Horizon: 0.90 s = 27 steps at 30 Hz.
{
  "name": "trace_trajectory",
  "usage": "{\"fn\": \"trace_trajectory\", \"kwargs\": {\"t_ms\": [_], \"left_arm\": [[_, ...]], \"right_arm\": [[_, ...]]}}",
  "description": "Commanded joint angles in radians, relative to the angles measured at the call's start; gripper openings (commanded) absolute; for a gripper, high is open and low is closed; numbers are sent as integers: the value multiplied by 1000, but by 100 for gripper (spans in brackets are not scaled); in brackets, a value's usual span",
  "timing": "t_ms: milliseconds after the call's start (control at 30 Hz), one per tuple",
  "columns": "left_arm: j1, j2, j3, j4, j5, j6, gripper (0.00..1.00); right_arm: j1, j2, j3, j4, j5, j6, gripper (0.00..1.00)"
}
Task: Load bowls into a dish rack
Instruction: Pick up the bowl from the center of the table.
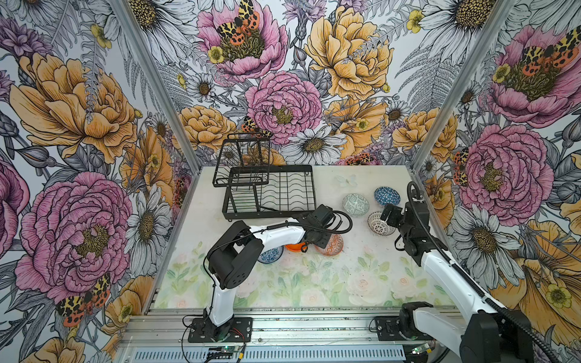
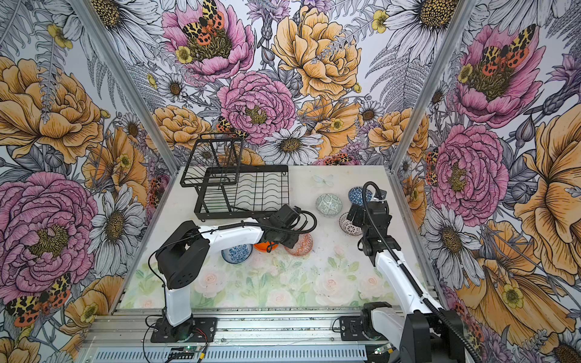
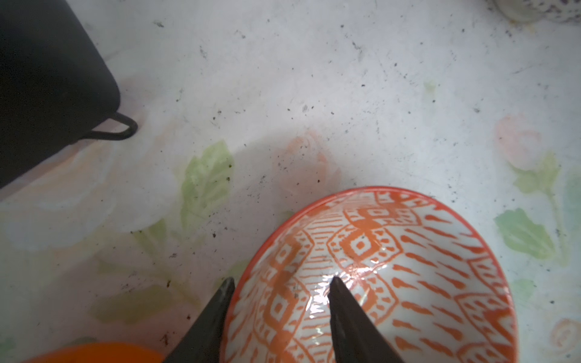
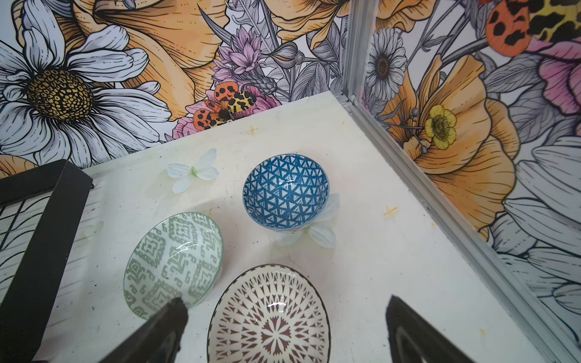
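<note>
Left gripper (image 3: pixel 283 279): half-open astride orange-white bowl (image 3: pixel 393 267) rim, seemingly not clamped yet
Bowl wall: squeeze squarely, then lift clear of plain orange bowl (image 3: pixel 94 353)

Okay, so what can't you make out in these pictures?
Plain glossy orange bowl: mostly under the left arm in both top views; cut off by the left wrist view's edge.
Blue-white floral bowl: partly under that arm.
Black-white lattice bowl: cropped in the right wrist view.
</note>
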Motion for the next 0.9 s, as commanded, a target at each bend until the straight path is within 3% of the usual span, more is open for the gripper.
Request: {"fn": "trace_trajectory", "kwargs": {"t_ms": [0,600,867], "left_arm": [[6,19,17,-19,27,-13,44],[16,11,72,-20,42,-15,1],[40,-30,108,-19,39,-25,0]], "right_arm": [[-3,-16,-7,-1,-17,12,99],[-4,-25,-12,0,-39,21,100],[-3,-32,0,-1,-116,57,99]]}}
